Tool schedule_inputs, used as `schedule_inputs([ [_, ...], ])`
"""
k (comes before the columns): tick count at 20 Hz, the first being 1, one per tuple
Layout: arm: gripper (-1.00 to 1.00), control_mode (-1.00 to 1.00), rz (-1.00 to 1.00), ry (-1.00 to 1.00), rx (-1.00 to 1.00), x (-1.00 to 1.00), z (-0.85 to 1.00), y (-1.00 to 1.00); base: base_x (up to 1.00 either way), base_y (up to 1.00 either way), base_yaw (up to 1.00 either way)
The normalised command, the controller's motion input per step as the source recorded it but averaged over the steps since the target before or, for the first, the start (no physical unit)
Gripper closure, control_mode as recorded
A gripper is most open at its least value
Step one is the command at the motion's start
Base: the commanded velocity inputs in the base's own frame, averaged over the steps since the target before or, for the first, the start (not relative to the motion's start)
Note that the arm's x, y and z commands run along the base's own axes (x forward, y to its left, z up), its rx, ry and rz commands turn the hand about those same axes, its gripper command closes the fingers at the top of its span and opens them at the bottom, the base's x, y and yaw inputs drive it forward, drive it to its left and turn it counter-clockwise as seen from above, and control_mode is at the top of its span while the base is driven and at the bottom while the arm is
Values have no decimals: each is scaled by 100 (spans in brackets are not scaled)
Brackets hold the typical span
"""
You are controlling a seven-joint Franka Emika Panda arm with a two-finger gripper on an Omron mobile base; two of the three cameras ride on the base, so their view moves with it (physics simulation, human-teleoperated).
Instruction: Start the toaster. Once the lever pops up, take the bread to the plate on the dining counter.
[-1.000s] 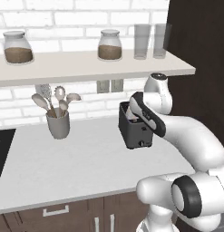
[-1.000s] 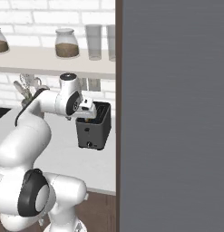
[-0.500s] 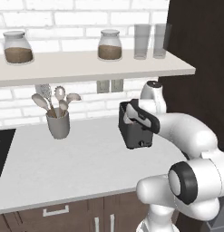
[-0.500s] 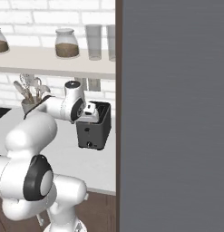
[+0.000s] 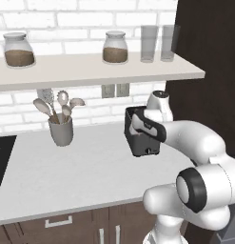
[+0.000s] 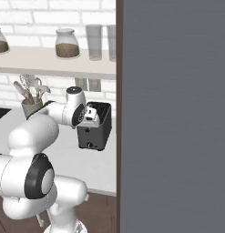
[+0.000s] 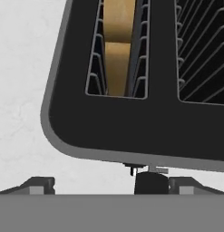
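The black two-slot toaster (image 5: 143,142) (image 6: 94,132) stands on the white counter under the brick wall, near its right end. Seen from above in the hand view, the toaster (image 7: 109,131) holds the golden-brown bread (image 7: 118,45) down in its left slot; the right slot is bare wire. My gripper (image 7: 114,186) (image 5: 136,129) hovers over the toaster's front edge, open, its fingertips (image 7: 38,186) spread wide with nothing held. The dark lever (image 7: 151,181) pokes out under that edge, nearer the right fingertip. The plate and dining counter are out of view.
A grey cup of utensils (image 5: 61,131) stands left of the toaster. Overhead, a shelf (image 5: 90,71) carries jars and glasses. A tall dark cabinet (image 5: 209,71) closes the counter's right end. A black cooktop edge (image 5: 0,162) lies far left.
The wrist has come down and settled closer over the toaster's front end. The fingers have stayed apart. The toaster and bread have not moved.
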Motion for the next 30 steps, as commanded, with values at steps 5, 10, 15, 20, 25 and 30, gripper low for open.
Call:
schedule_inputs([
  [5, -100, -100, 0, 1, 0, 0, -23, 0, 0, 0, 0],
  [10, -100, -100, 0, 1, 0, 0, -23, 0, 0, 0, 0],
  [15, -100, -100, 0, 1, 0, 0, -25, 0, 0, 0, 0],
  [20, -100, -100, 0, 1, 0, 0, -30, 0, 0, 0, 0],
  [25, -100, -100, 0, 0, 0, 0, -29, 0, 0, 0, 0],
  [30, -100, -100, 0, 0, 0, 0, -18, 0, 0, 0, 0],
])
